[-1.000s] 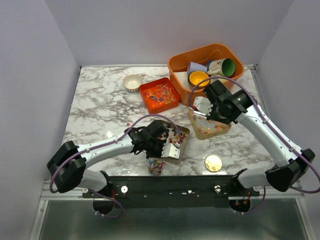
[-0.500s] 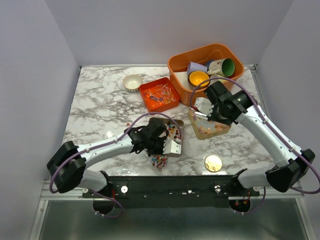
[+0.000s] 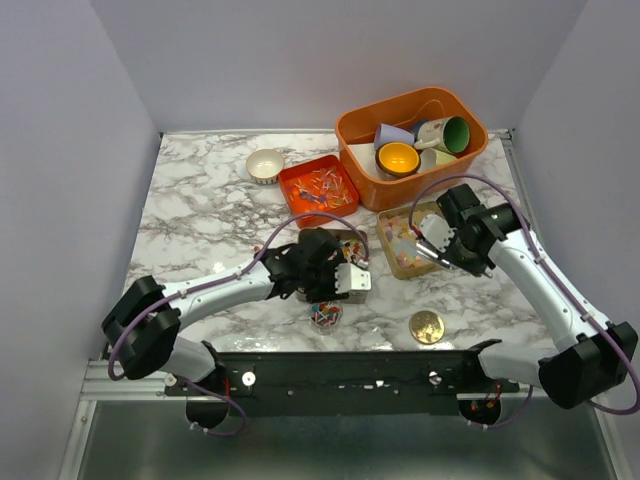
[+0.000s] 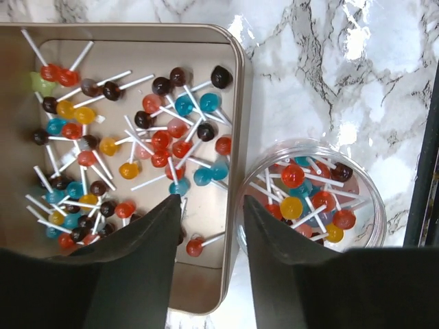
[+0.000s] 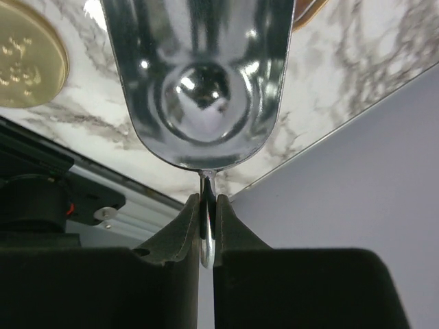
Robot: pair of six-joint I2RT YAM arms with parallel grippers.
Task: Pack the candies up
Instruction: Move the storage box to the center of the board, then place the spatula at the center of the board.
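The candies are small lollipops of several colours. Many lie in a metal tin (image 4: 206, 171) and more fill a round clear tub (image 4: 312, 202) right beside it. My left gripper (image 4: 211, 205) is open and straddles the tin's right rim, one finger inside the tin and one over the tub. From above, this gripper (image 3: 345, 280) covers most of the tin, with the tub (image 3: 324, 316) just in front. My right gripper (image 5: 206, 205) is shut on the handle of an empty metal scoop (image 5: 206, 89). In the top view it (image 3: 440, 252) hovers at a tan tin of pastel candies (image 3: 408, 245).
A red tray (image 3: 320, 187) with worm-like candies sits at mid-back. Behind it are a white bowl (image 3: 265, 163) and an orange bin (image 3: 470, 145) holding coloured cups. A round gold disc (image 3: 427, 326) lies near the front edge, also seen as a gold disc (image 5: 27, 62) by the scoop.
My left gripper has opened and let go of the tin's rim, and the tin now lies flat. My right arm has drawn the scoop back to the right and nearer.
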